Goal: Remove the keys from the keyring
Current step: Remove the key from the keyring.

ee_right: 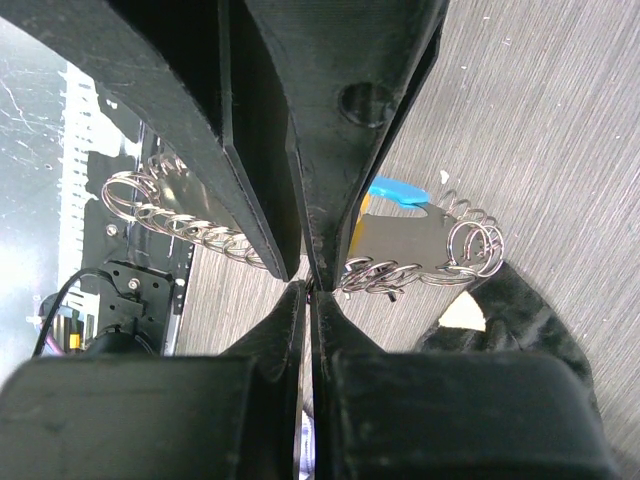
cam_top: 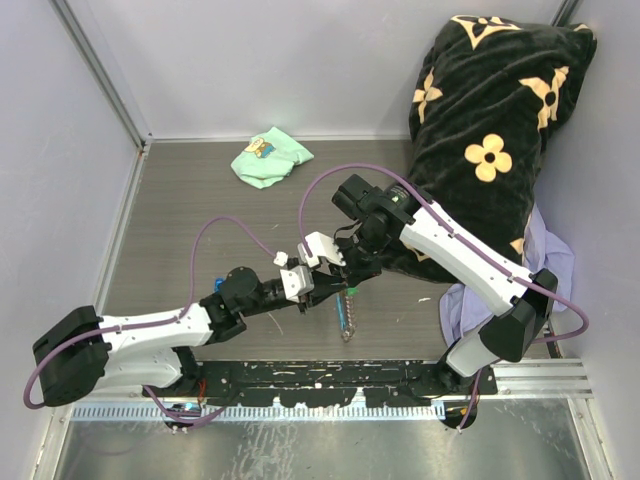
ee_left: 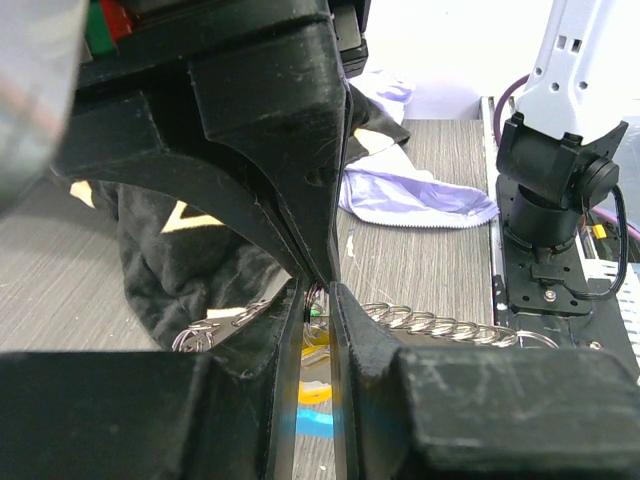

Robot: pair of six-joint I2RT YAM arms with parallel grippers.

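Stretching from the right end effector [ee_right: 308, 286] toward the arm bases, the keyring [cam_top: 346, 318] is held in the air above mid-surface [cam_top: 200, 200], its chain's long axis pointing at the near edge. That end effector is clamped on the chain. The left end effector [ee_left: 318, 292] is narrow, the keys [ee_left: 316, 392] showing as coloured tags in its gap; whether it grips them cannot be told.

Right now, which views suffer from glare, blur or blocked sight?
Top external: sharp, evenly lit, some glare on the steel front strip. Left wrist: the left fingers fill the foreground, top-left corner smeared, far wall blown out. Right wrist: the right fingers dark and featureless, keyring chain crisp.
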